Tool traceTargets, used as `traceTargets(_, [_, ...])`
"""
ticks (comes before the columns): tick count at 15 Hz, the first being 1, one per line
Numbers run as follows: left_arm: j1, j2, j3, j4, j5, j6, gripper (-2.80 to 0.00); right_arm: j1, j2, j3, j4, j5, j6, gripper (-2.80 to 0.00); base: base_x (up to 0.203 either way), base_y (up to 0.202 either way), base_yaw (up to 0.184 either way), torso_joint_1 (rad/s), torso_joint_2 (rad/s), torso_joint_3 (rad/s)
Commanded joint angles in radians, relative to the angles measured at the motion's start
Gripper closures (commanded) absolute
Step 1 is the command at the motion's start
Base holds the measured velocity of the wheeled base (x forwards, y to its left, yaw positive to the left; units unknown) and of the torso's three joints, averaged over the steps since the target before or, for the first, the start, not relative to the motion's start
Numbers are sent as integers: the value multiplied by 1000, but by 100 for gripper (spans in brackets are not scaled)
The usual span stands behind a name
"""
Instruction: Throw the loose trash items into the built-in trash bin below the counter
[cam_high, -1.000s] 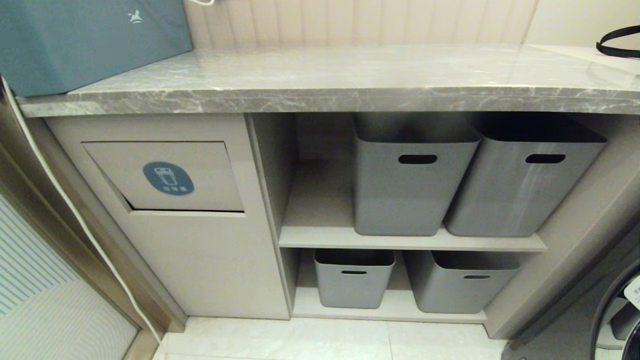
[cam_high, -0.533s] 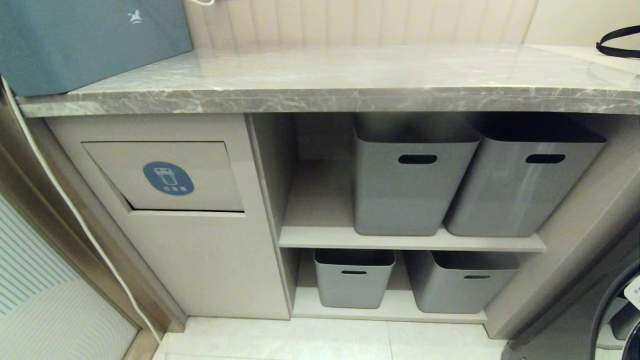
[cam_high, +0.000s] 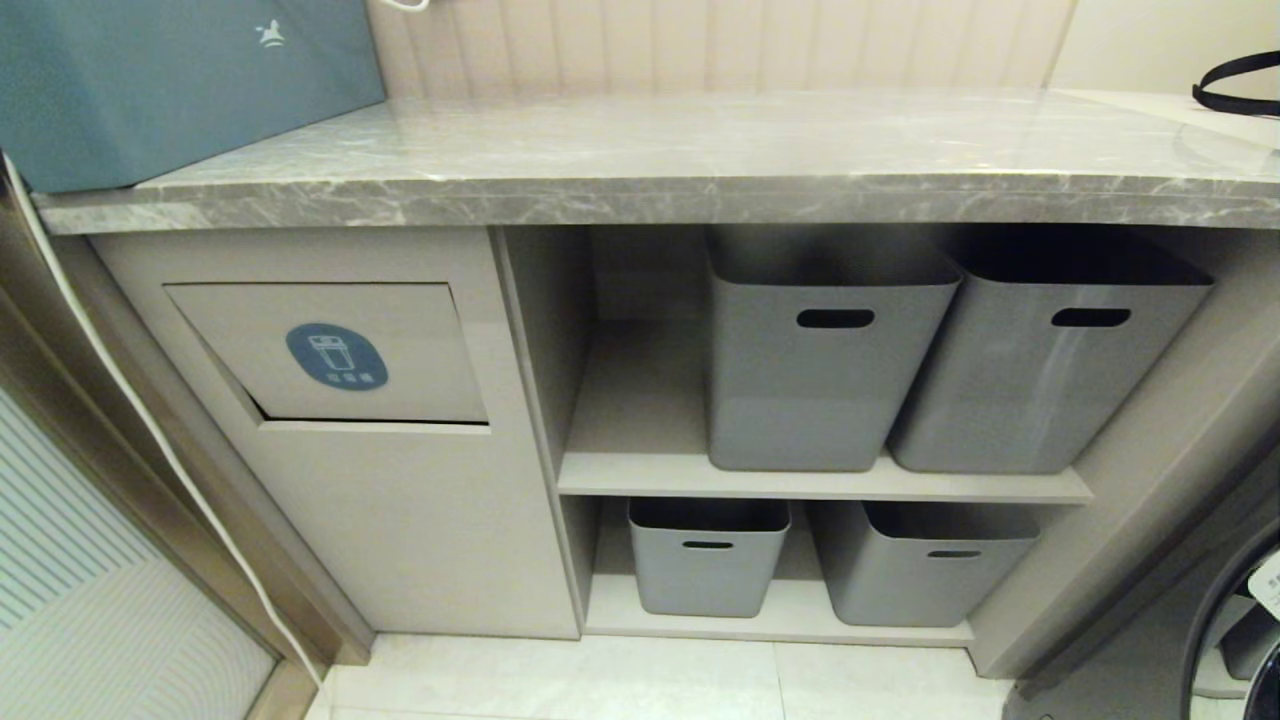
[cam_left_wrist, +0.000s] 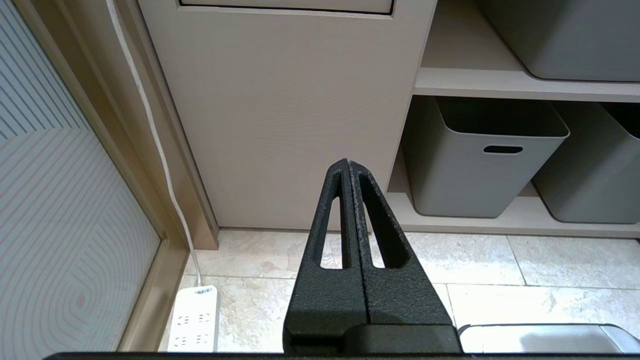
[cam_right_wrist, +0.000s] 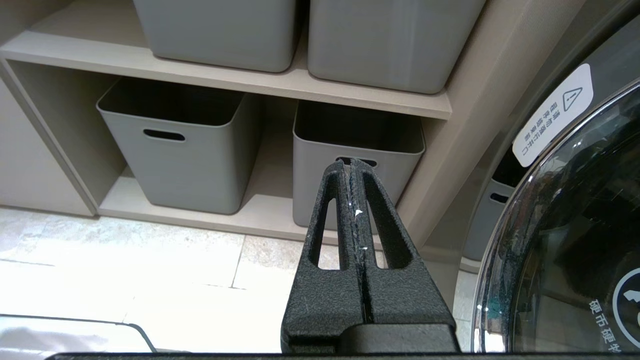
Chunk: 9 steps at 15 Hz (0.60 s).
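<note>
Both pincers are clamped fully together with nothing in them: left pincer (cam_left_wrist: 348, 165) hangs low before the cabinet, right pincer (cam_right_wrist: 352, 165) by the lower baskets (cam_right_wrist: 172, 150). The built-in trash bin (cam_high: 335, 355) sits under the counter (cam_high: 700, 160), flap closed.

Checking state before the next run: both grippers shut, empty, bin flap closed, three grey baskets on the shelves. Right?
One thing is off: the head view shows four grey baskets, two on each shelf. The rest holds: left gripper and right gripper shut and empty, bin flap closed.
</note>
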Motion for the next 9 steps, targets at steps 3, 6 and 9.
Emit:
traceTargets(3, [1,3,3,-2,-1,-1,0,0,0,2,0,0,0,0,0,0,0,0,0,0])
traceTargets(6, [1,3,3,-2,-1,2,0,0,0,2,0,-2,8,0,0,0,0,0,0,0])
traceTargets(9, [1,3,3,1,-1,1,0,0,0,2,0,-2,8,0,0,0,0,0,0,0])
